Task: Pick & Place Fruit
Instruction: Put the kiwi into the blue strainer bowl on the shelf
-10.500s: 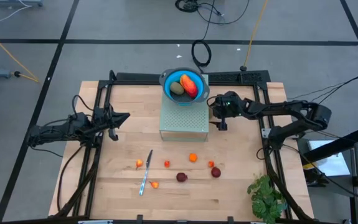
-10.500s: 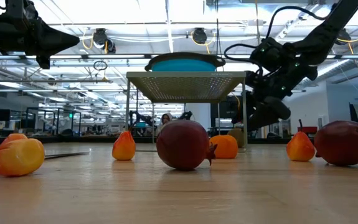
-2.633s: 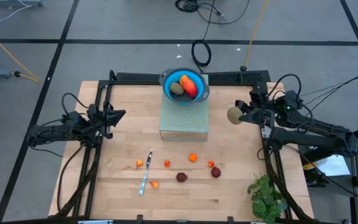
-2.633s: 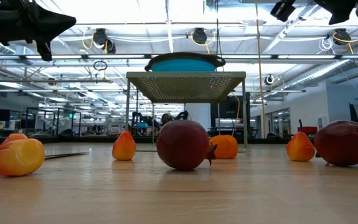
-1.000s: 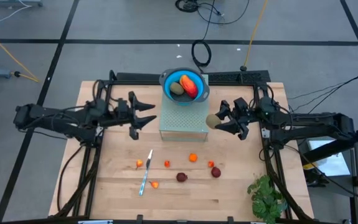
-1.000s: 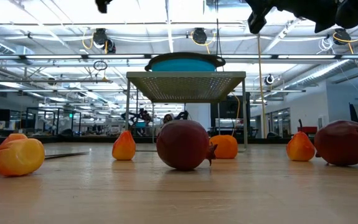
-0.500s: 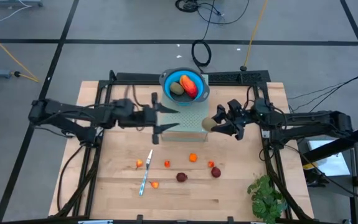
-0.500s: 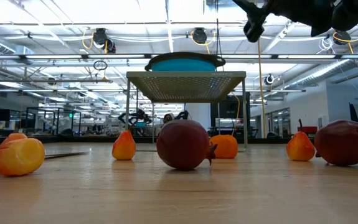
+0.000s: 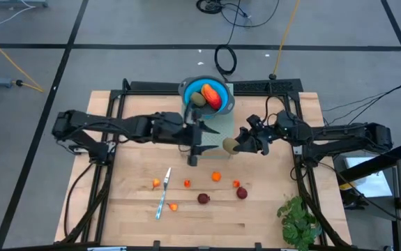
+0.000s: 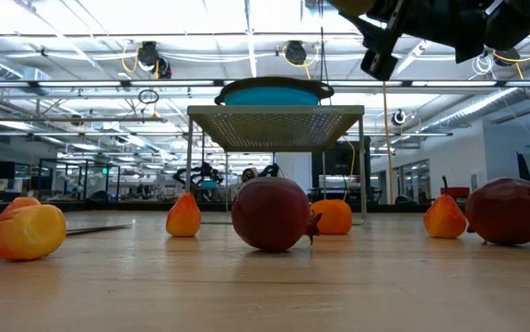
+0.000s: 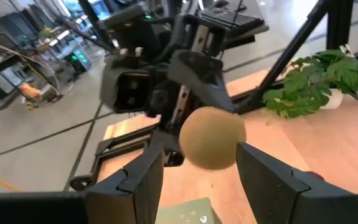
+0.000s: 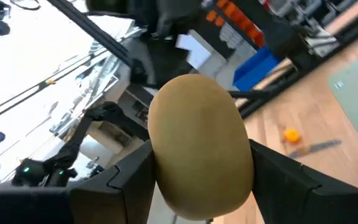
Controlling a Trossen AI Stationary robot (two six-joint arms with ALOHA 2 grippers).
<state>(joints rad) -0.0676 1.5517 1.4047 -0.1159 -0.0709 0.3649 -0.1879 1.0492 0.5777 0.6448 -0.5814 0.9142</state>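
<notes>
Grey concrete floor with loose cables surrounds a pale wooden table [image 9: 116, 216] fenced by a black frame. At its far middle stands 1 pale green perforated stand [image 9: 210, 139] carrying 1 blue bowl [image 9: 186, 89], which holds 2 fruits: 1 olive-brown oval [image 9: 198, 99] and 1 red-orange oblong [image 9: 213, 95].

On the near half lie 5 small orange or red fruit pieces [image 9: 216, 177] and 2 dark maroon balls [image 9: 203, 199], beside 1 slim silver knife [image 9: 162, 194]. 1 green leafy plant [image 9: 299, 222] sits at the near right corner.

2 arms meet over the stand. The right gripper [image 9: 236, 143] grasps 1 tan round fruit [image 9: 229, 145] between its fingers, held in the air at the stand's right edge. The left gripper [image 9: 199, 137] hovers over the stand just beside that fruit; its fingers [image 11: 142, 180] are spread apart with nothing between them, the tan fruit showing beyond them. No readable writing or labels show anywhere.
</notes>
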